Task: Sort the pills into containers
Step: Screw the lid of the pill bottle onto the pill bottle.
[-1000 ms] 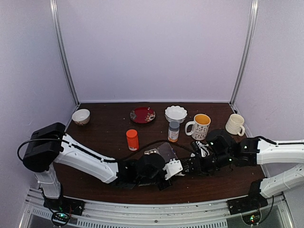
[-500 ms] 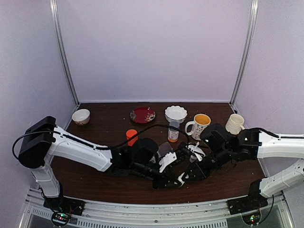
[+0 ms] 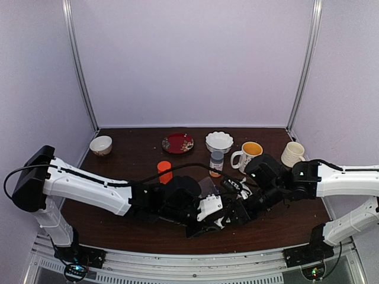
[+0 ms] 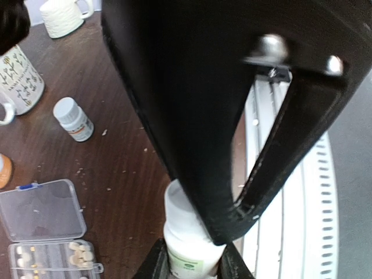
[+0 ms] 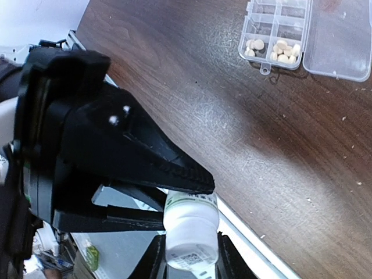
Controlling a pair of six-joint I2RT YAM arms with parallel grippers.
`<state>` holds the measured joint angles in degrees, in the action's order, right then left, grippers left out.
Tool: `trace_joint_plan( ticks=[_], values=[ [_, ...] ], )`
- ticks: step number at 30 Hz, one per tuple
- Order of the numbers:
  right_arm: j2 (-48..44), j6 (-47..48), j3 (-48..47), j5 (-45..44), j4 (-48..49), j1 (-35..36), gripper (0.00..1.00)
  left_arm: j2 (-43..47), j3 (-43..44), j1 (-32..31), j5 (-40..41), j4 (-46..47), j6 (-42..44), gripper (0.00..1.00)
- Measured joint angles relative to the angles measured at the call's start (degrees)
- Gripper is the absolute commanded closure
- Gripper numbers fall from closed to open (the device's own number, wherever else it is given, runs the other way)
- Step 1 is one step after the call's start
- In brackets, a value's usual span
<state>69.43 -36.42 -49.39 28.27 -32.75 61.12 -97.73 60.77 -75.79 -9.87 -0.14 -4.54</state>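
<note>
Right, with left gripper [image 4: 192, 264] and right gripper [image 5: 189, 258] both clamped on the white bottle [image 5: 190, 224], you're seemingly opening it; next, carry it over the pill box [image 5: 289, 24] ahead and tip.

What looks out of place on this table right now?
Small pale specks lie scattered on the bare table, outside the open pill box. They look like crumbs or spilled bits, too small to tell which.
</note>
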Motion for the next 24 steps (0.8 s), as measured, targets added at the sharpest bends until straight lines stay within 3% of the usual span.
trace_joint_plan(
  ticks=[9,13,18,24],
  values=[
    [-3.2,-16.1,7.2,-1.0,10.1,0.0,0.83,-0.1,0.8,-4.7,15.9,-2.5,11.5,0.99],
    [-7.0,-22.6,11.7,-2.8,16.0,0.0,0.74,-0.1,1.0,-5.3,19.1,-1.8,13.5,0.99],
    [-8.6,-23.6,11.7,-4.9,15.9,-0.2,0.59,-0.1,0.9,-4.7,18.2,1.4,12.0,0.99],
    [-8.5,-16.7,5.7,-7.8,9.4,-0.9,0.52,1.2,-0.1,-2.2,9.6,10.8,6.1,0.98]
  ],
)
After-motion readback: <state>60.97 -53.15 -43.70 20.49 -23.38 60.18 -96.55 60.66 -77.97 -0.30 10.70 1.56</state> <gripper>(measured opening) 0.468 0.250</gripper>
